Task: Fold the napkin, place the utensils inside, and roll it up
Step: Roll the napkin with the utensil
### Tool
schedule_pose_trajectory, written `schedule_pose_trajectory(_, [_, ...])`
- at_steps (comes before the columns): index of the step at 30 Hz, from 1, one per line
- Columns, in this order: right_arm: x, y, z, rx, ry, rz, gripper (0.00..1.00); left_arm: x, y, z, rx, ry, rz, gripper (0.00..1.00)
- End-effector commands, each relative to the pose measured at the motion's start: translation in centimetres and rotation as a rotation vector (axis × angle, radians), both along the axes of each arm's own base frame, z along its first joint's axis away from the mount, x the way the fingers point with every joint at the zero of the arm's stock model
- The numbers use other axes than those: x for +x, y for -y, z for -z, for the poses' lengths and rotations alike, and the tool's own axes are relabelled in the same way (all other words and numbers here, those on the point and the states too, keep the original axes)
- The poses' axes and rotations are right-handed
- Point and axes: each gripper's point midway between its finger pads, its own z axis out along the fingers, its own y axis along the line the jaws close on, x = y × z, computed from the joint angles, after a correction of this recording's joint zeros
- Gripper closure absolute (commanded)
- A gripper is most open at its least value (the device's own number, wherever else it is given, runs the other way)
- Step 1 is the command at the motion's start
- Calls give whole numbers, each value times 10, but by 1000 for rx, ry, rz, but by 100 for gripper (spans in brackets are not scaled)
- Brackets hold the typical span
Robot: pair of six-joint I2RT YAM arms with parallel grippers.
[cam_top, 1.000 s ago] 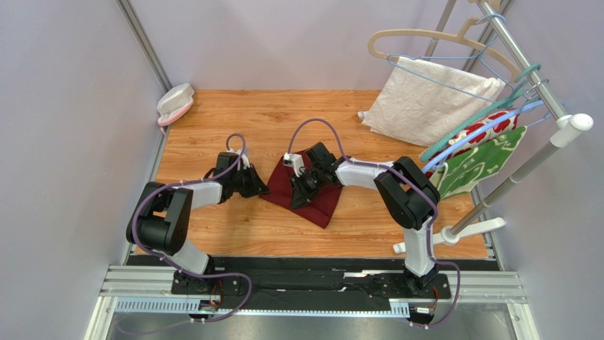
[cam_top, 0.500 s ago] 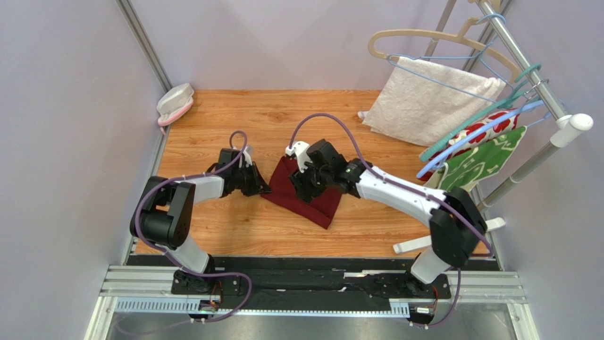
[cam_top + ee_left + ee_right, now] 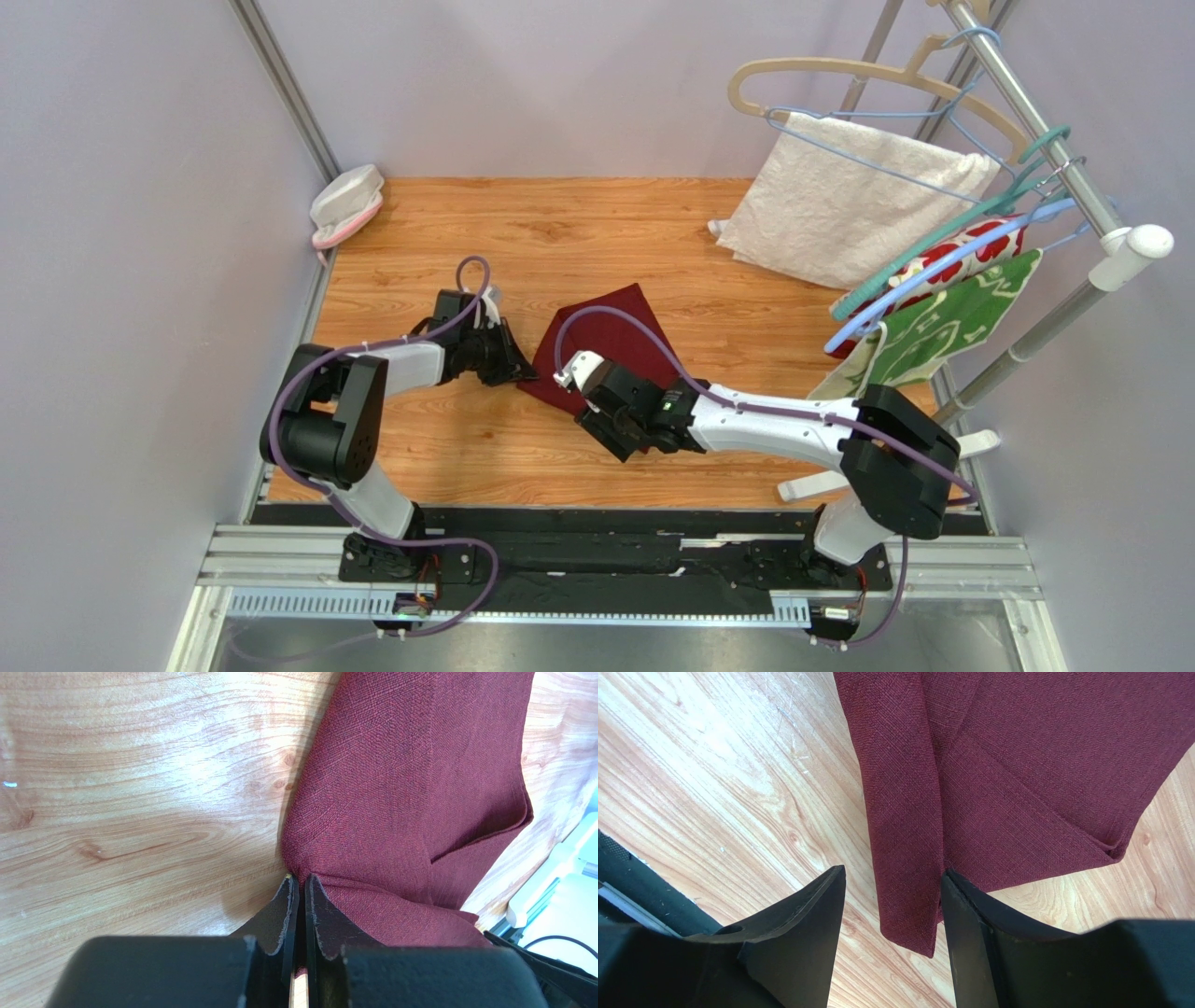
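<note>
right arm back at the near corner, left pinch unchanged

your right fingers (image 3: 808,917) have left the middle of the napkin (image 3: 617,325), where they sat a second ago, and swung back to its near corner. they stand wide apart, a narrow folded strip of cloth running between them, and they grip nothing. with the arm out of the way, the far part of the napkin lies flat and uncovered. the right wrist view shows layers overlapping, so a fold seems to be in.

your left fingers (image 3: 291,899) have not moved. they are pressed tight together on the napkin's left corner, which puckers where they pinch it.

for the task, i judge you are still squaring up the fold. the utensils show in no view, so nothing is loaded yet and rolling is a long way off.

the wooden surface (image 3: 463,238) carries the napkin around its middle, between the two arms. a white towel (image 3: 856,196) hangs on a hanger at the far right. floral cloths (image 3: 954,301) hang on the rack (image 3: 1045,133) beside it, well apart from the napkin. a small white and pink object (image 3: 347,200) sits in the far left corner. pale walls close in the left and back.
</note>
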Motion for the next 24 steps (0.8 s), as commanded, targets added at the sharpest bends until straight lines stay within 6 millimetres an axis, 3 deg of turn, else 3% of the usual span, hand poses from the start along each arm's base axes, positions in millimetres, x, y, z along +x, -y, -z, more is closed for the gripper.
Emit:
schedule_pose_trajectory(1, [7, -13, -6, 47, 45, 23, 44, -10, -10, 18, 65, -62, 6, 96])
schedule_pose_trajectory(9, [3, -12, -15, 42, 87, 9, 45, -11, -10, 18, 65, -63, 8, 96])
schedule_pose_trajectory(16, [-3, -16, -2, 24, 57, -10, 48, -12, -9, 18, 63, -63, 15, 96])
schedule_pose_trajectory(24, [8, -7, 19, -49, 69, 21, 48, -12, -9, 19, 62, -66, 19, 96])
